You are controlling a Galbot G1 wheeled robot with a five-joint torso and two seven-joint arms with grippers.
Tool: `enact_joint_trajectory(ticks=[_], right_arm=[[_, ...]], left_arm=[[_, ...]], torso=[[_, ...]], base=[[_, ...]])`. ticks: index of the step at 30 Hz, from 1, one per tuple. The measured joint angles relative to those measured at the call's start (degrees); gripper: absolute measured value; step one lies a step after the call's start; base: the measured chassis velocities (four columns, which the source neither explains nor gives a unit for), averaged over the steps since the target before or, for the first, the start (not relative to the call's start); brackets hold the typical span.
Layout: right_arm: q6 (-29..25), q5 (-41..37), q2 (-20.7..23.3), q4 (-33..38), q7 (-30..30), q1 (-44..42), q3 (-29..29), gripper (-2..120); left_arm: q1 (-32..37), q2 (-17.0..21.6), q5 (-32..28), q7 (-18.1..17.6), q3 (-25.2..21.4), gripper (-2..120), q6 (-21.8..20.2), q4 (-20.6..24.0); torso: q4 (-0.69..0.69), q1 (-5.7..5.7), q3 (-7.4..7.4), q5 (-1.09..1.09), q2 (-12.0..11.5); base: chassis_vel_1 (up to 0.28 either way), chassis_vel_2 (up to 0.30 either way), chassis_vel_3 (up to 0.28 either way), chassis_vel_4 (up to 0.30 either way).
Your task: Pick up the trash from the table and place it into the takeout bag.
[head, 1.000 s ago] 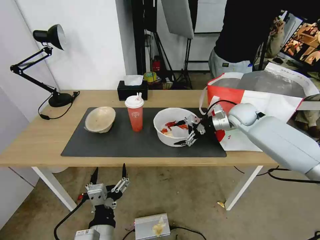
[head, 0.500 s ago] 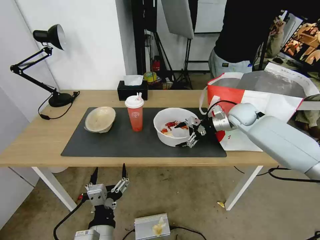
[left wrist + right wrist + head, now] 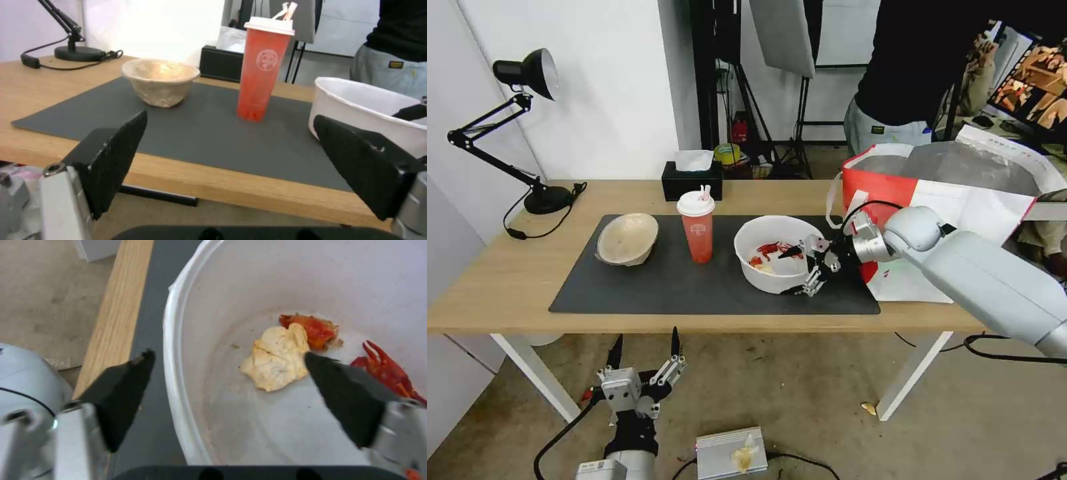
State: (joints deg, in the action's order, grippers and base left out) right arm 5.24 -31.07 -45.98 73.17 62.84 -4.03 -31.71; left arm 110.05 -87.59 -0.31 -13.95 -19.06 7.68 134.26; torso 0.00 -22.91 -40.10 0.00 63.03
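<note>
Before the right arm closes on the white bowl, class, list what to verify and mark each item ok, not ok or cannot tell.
1. Right gripper open: ok.
2. Its jaws straddle the white bowl rim, one inside, one outside: ok.
3. Inner jaw clear of the crayfish scraps: cannot tell.
4. Takeout bag open at the top, beside the bowl: ok.
5. Red cup stands apart from the bowl: ok.
6. Left gripper open, parked below the table edge: ok.

White bowl (image 3: 774, 261) with red scraps (image 3: 386, 368), red white-lidded cup (image 3: 697, 228), beige bowl (image 3: 626, 239), dark grey mat (image 3: 694, 287)
</note>
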Motion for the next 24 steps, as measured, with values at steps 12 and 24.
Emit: enact_joint_trajectory(ticks=[12,24], right_arm=[[0.09,0.21,0.08,-0.33,0.48,0.51,-0.46,42],[0.06,-0.10,-0.37,-0.46,0.13,0.53,-0.57,0]], left_arm=[[0.05,0.17,0.00,-0.03,-0.09,100,0.07,0.26],[0.00,-0.02,0.27,-1.18,-0.11,100,0.17,-0.01]], torso=[[0.00,0.00,0.00,0.00,0.00],[0.00,0.00,0.00,0.00,0.00]], base=[[0.000,0.000,0.000,0.000],[0.000,0.000,0.000,0.000]])
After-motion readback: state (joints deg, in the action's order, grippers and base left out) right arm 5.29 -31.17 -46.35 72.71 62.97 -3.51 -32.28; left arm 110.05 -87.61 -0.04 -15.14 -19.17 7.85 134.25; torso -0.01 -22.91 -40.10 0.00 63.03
